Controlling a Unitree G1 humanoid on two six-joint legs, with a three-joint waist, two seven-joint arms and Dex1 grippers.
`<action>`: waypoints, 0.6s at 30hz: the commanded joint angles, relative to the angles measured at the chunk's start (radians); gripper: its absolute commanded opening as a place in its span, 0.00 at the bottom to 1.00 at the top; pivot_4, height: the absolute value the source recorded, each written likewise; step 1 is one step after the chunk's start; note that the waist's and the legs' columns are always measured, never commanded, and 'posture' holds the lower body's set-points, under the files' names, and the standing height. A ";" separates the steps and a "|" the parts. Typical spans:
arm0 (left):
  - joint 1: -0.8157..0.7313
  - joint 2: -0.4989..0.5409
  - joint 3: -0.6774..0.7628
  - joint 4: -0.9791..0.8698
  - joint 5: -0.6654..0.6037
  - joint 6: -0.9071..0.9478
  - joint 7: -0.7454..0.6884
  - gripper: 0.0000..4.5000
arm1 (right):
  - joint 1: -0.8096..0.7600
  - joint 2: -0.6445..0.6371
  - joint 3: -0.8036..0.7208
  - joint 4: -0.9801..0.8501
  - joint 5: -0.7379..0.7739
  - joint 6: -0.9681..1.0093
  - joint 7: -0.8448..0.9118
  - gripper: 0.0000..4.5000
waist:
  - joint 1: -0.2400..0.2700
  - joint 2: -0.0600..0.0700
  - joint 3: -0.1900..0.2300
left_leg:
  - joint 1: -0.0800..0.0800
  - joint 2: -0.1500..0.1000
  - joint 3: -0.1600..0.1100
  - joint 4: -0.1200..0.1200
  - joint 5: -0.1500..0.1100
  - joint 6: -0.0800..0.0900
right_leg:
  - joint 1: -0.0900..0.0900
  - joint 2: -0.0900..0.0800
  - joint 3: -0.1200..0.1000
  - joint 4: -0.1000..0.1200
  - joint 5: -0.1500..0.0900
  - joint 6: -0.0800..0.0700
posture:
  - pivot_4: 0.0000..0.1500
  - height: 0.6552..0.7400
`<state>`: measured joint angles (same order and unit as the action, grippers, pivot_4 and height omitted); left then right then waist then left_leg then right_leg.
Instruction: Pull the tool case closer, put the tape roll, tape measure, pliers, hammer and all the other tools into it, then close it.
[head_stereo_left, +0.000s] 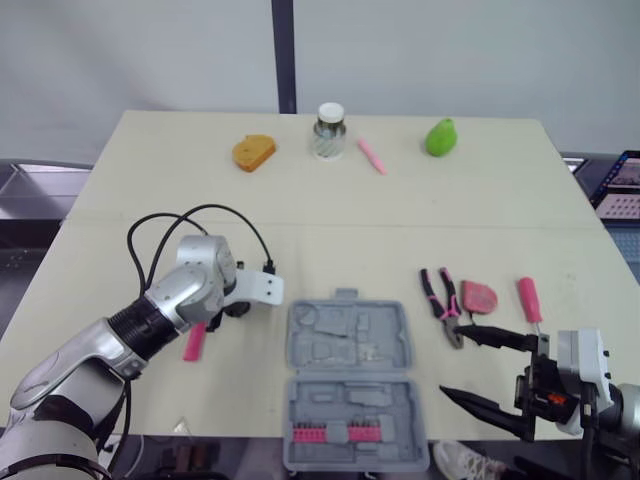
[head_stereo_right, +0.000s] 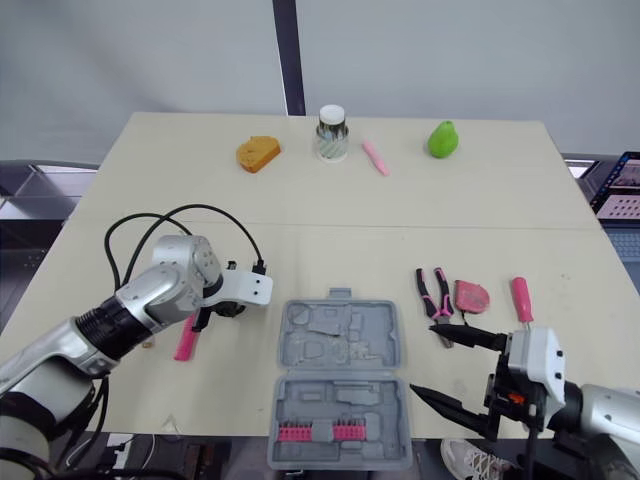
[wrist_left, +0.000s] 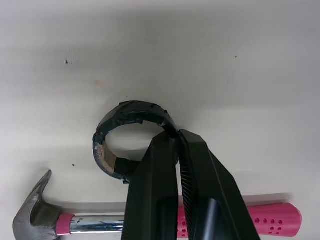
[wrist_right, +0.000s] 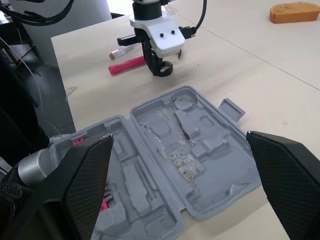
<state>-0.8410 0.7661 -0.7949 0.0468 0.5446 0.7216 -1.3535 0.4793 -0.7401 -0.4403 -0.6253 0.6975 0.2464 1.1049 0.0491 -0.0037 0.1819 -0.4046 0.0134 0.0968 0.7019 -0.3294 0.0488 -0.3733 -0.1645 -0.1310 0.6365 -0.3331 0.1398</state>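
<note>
Black tape roll (wrist_left: 132, 109) pinched by left end effector (wrist_left: 172, 135), moulded grey case (head_stereo_left: 395, 345)

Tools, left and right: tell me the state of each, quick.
Left tool: closed, pinching the wall of the tape roll.
Right tool: open wide, holding nothing.

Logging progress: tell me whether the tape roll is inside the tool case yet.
No, the tape roll sits on the table by the hammer, pinched by the left gripper.
</note>
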 joint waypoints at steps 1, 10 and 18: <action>0.009 0.002 0.024 -0.018 0.021 0.006 -0.011 0.01 | 0.003 -0.004 -0.023 -0.031 0.020 0.003 -0.009 1.00 | 0.000 0.000 0.000 | 0.000 0.000 0.000 0.000 0.000 0.000 | 0.000 0.000 0.000 0.000 0.000 0.000 | 1.00 0.47; 0.008 0.038 0.102 -0.127 -0.008 0.108 -0.064 0.01 | 0.010 -0.010 -0.053 -0.021 0.030 0.004 -0.005 1.00 | 0.000 0.000 0.000 | 0.000 0.000 0.000 0.000 0.000 0.000 | 0.000 0.000 0.000 0.000 0.000 0.000 | 1.00 0.47; -0.035 0.032 0.147 -0.281 -0.054 0.244 -0.122 0.01 | 0.018 -0.026 -0.096 -0.009 0.048 0.027 0.009 1.00 | 0.000 0.000 0.000 | 0.000 0.000 0.000 0.000 0.000 0.000 | 0.000 0.000 0.000 0.000 0.000 0.000 | 1.00 0.47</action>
<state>-0.8578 0.8017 -0.6720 -0.1920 0.5076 0.9353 -1.4645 0.4915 -0.7561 -0.4937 -0.6244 0.7181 0.2690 1.1013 0.0495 -0.0037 0.1819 -0.4047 0.0134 0.0964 0.7022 -0.3294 0.0488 -0.3732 -0.1646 -0.1309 0.6368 -0.3331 0.1398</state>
